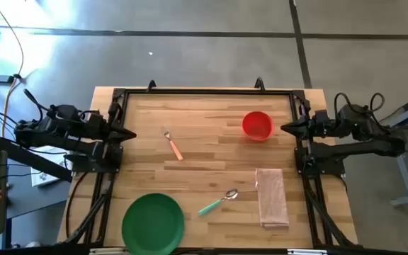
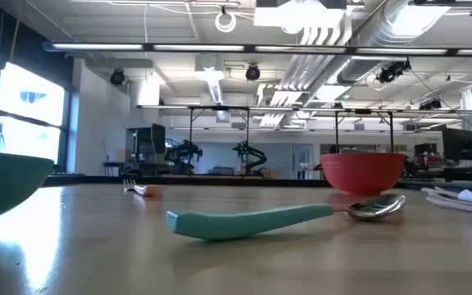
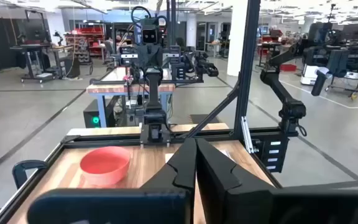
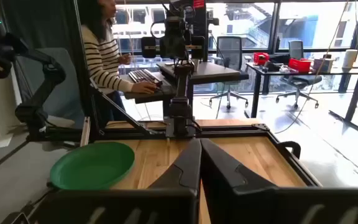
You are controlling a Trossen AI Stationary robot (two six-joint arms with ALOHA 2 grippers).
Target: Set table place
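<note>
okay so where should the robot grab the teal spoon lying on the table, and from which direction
Grip the teal spoon across the middle of its thick handle, coming straight down from above. It lies flat on the table with open wood on both sides, and the handle looks wider and less slippery than the shiny metal bowl end.

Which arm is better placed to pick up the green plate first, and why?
Probably the left. The green plate lies on the left arm's side of the table; the left gripper waits at that edge, while the right gripper would cross the table.

Left gripper (image 1: 127, 134) and right gripper (image 1: 286, 128) at opposite table edges, jaws closed, facing inward.
</note>
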